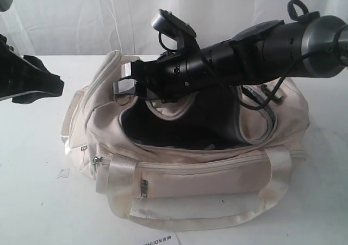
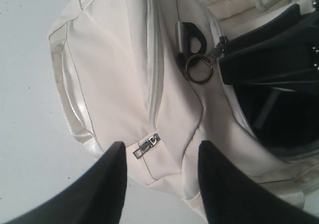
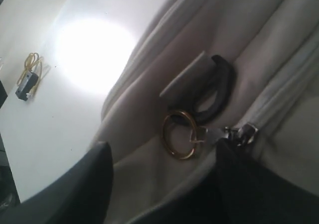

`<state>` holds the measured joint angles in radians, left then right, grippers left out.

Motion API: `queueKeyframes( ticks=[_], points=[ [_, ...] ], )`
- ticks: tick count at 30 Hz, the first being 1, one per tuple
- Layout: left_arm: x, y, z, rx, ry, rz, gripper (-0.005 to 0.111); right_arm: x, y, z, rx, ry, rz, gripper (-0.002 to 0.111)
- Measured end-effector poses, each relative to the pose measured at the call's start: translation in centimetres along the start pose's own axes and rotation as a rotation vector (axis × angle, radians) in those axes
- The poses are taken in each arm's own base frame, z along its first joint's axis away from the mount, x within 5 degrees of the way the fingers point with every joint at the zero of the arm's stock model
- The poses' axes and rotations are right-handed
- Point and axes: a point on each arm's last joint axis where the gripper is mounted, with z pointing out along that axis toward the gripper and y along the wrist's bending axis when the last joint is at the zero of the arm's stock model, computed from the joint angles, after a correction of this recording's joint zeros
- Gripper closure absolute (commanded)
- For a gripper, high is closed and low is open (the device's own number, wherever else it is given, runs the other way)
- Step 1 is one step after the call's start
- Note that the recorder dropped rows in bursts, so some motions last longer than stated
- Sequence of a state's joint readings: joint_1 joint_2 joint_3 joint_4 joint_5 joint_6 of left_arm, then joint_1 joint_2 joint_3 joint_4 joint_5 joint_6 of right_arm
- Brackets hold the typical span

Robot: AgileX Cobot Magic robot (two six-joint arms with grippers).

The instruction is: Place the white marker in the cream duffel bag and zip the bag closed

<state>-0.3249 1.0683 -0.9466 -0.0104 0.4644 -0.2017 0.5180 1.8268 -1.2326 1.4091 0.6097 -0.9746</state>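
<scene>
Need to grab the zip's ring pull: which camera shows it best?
Right wrist view: the ring pull is large and unobstructed. Left wrist view shows it smaller; exterior view barely shows it.

Cropped print "NHLION" on paper slip (image 1: 161,240), cream duffel bag (image 1: 217,174) label (image 1: 143,186) unreadable

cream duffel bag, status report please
Left tool open left of cream duffel bag. Right tool open at zip ring. Bag unzipped, white marker not visible.

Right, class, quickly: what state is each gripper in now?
Left gripper: open, empty.
Right gripper: open, at the zip pull's ring, not gripping it.
</scene>
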Motion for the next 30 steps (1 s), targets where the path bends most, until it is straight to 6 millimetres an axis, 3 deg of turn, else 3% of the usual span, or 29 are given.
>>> queueKeyframes(
  ticks=[7, 16, 24, 30],
  points=[
    [0.0, 0.0, 0.0, 0.000, 0.000, 0.000, 0.057, 0.3, -0.4, 0.6, -0.011, 0.011, 0.018, 0.051],
    [0.0, 0.0, 0.0, 0.000, 0.002, 0.000, 0.057, -1.2, 0.9, 0.3, -0.072, -0.006, -0.030, 0.051],
    [0.0, 0.0, 0.0, 0.000, 0.004, 0.000, 0.057, -1.3, 0.8, -0.2, 0.037, 0.173, -0.413, 0.053],
    [0.1, 0.0, 0.0, 0.000, 0.006, 0.000, 0.057, -2.0, 0.3, -0.5, 0.131, 0.216, -0.581, 0.056]
  ],
)
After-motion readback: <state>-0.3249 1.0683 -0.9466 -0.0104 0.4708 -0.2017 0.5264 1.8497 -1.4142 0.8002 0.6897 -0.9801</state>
